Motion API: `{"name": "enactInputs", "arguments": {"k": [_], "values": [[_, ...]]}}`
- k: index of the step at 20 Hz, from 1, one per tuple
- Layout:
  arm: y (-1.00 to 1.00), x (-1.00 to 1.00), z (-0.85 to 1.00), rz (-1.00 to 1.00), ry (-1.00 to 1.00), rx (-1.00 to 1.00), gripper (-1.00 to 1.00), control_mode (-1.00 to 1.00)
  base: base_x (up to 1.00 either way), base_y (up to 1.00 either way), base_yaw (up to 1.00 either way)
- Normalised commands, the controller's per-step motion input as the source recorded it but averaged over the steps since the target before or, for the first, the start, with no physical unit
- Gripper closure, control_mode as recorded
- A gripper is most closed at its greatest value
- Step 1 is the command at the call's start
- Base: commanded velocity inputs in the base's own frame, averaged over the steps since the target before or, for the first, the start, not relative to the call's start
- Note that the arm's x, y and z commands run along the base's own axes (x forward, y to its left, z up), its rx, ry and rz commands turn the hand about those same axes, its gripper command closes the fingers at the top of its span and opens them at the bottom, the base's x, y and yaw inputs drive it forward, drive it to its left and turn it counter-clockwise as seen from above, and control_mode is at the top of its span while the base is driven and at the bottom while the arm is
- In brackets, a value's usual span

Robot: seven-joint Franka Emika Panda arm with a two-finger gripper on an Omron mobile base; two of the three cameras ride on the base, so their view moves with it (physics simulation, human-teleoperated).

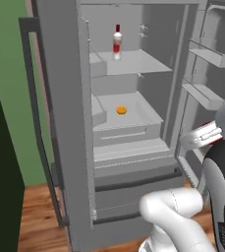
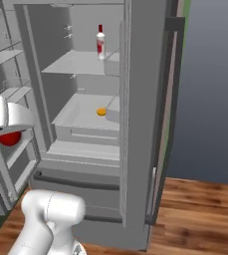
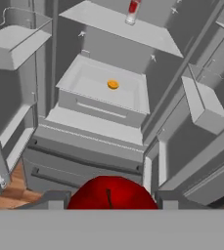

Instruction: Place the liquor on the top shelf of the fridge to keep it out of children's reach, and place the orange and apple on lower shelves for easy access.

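Inside, liquor (image 1: 117, 42) tops the shelf (image 1: 143, 63); orange (image 1: 121, 110) sits in the drawer (image 1: 133, 129).

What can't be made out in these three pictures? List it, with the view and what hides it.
- Apple: hand view, lower half hidden behind the gripper body; right base view, partly behind the white arm.
- Gripper: fingertips show on either side of the apple, but contact is unclear.
- Liquor: label too small to read in all views; top cut off in the hand view.
- Orange: too small for surface detail.
- Fridge: top cropped.
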Motion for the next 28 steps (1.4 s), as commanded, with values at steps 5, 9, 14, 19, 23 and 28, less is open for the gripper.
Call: {"name": "enactInputs", "arguments": {"k": [5,9,14,19,23,28], "values": [[0.00,0.00,0.00,0.00,0.00,0.00,1.00,1.00,0.48,0.00,-0.10],[0.00,0.00,0.00,0.00,0.00,0.00,1.00,1.00,0.48,0.00,-0.08],[0.00,0.00,0.00,0.00,0.00,0.00,1.00,1.00,0.45,0.00,-0.06],[0.00,0.00,0.00,0.00,0.00,0.00,1.00,1.00,0.35,0.00,-0.03],[0.00,0.00,0.00,0.00,0.00,0.00,1.00,1.00,0.25,0.00,0.00],[0.00,0.12,-0.06,0.00,0.00,0.00,1.00,-1.00,0.15,0.00,0.00]]}}
